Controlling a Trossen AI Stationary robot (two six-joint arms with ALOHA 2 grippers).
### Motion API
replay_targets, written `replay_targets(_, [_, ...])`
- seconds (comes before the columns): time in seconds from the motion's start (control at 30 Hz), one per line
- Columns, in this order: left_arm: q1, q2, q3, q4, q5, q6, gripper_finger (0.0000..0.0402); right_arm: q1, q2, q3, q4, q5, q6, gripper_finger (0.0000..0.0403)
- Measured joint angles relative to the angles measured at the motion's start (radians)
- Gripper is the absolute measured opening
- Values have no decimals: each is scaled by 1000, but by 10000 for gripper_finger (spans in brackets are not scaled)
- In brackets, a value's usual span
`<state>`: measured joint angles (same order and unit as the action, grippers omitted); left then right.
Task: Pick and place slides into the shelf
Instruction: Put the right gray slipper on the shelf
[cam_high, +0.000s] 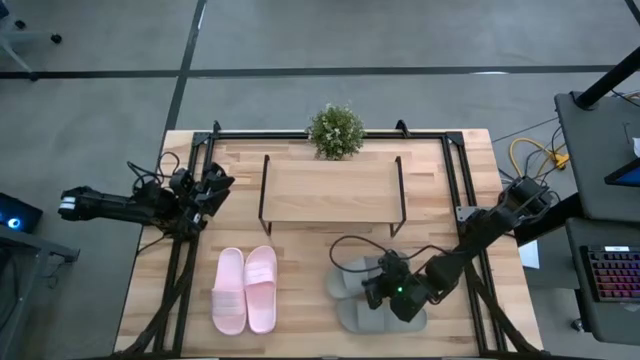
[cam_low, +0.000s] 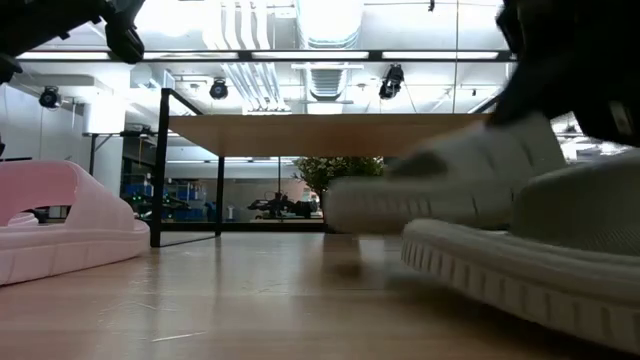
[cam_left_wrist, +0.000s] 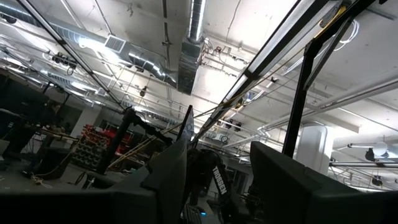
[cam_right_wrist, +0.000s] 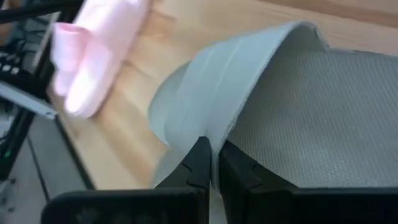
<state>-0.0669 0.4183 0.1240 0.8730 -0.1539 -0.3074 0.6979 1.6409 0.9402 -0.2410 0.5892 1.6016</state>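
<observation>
My right gripper (cam_high: 385, 287) is shut on the strap of one grey-green slide (cam_high: 352, 280) at the table's near right. That slide also shows in the low view (cam_low: 440, 190), with its visible end off the tabletop. The other grey-green slide (cam_high: 378, 316) lies flat on its sole beside it, toward the near edge. The pale pink pair (cam_high: 245, 290) lies on its soles at the near left. The shelf (cam_high: 330, 190) stands on its black legs at the table's middle. My left gripper (cam_high: 213, 186) is open and empty at the table's left edge, pointing up. My right gripper pinches the edge of the grey-green slide's wide strap (cam_right_wrist: 214, 134) between its two fingers, one finger on the strap's outside and one on the footbed side. The slide's visible end (cam_low: 345, 210) hangs above the tabletop; the near slide hides its other end.
A small potted plant (cam_high: 336, 130) stands behind the shelf at the far edge. Black frame rails (cam_high: 455, 180) run along the table's left, right and far sides. Bare wood (cam_high: 310, 290) lies between the pink pair and the grey-green slides.
</observation>
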Motion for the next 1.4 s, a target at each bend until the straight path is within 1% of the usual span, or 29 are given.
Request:
replay_targets(0.23, [0, -1, 0, 0, 0, 0, 164, -1, -2, 174, -246, 8, -69, 9])
replay_targets(0.3, [0, 0, 0, 1, 0, 0, 164, -1, -2, 220, -291, 10, -100, 9])
replay_targets(0.53, [0, 27, 5, 0, 13, 12, 164, -9, -11, 352, -305, 10, -213, 9])
replay_targets(0.67, [0, 64, 35, -1, 48, 94, 164, -30, -31, 406, -306, 11, -273, 9])
replay_targets(0.8, [0, 137, 95, -10, 58, 167, 164, -65, -68, 440, -302, 10, -329, 9])
replay_targets(0.87, [0, 181, 143, -69, 69, 215, 164, -83, -87, 449, -301, 6, -338, 9])
replay_targets(1.1, [0, 296, 371, -428, 82, 375, 164, -144, -156, 464, -302, -70, -414, 9])
replay_targets(1.27, [-6, 340, 540, -622, 81, 491, 164, -184, -218, 466, -303, -73, -431, 9])
replay_targets(1.4, [-20, 381, 652, -775, 68, 573, 164, -211, -255, 466, -302, -74, -463, 9])
